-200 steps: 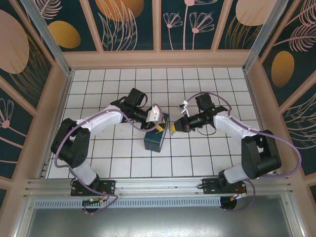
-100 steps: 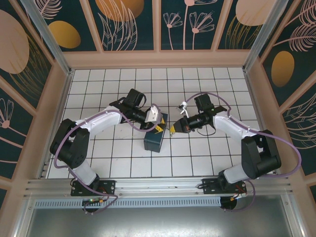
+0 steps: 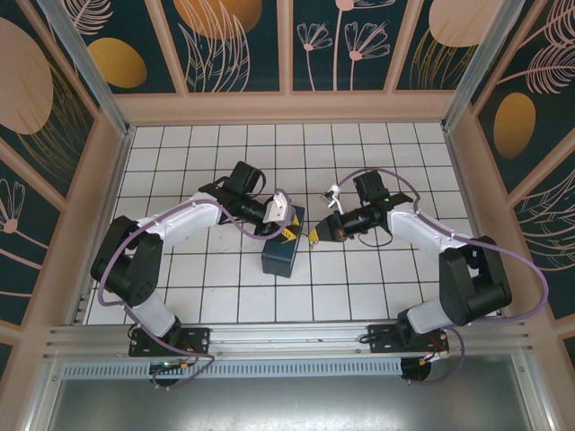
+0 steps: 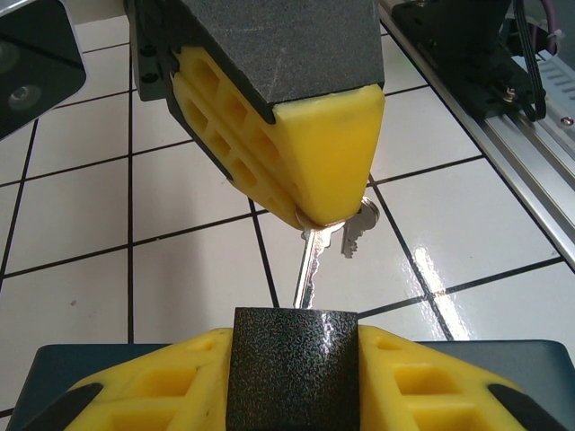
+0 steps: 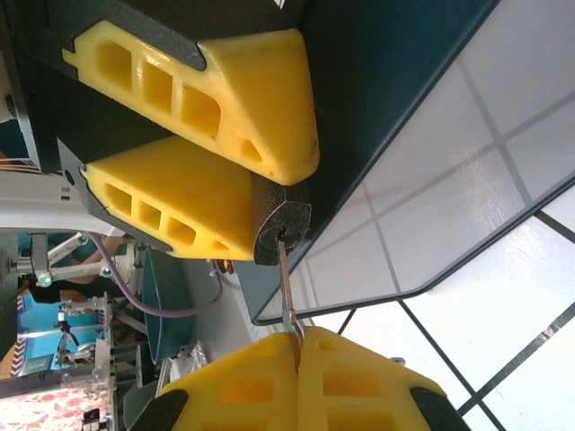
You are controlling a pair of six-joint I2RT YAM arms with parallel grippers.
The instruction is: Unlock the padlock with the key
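The left gripper (image 4: 295,386) has its yellow fingers pressed against both sides of the padlock (image 5: 281,230), so its jaws are clamped on the dark speckled body and hold it off the tiled table (image 3: 180,153), just above the dark teal box (image 3: 277,260). To the right, the key (image 4: 307,269) bridges the small gap between the two grippers. Its blade tip meets the keyway in the padlock's end face, though how deep it sits cannot be told (the lock's edge hides the tip). A second key (image 4: 355,232) dangles beside it from the same ring. Further right, the right gripper (image 5: 298,346) has its jaws closed tight on the key's bow, with no gap between the pads. The step in hand looks like seating and turning. Done well, the right wrist would push straight along the blade's line until it bottoms, then roll about that same line. The left should hold rigid against the twist, since any sideways load could bend the thin blade or slip the bow.
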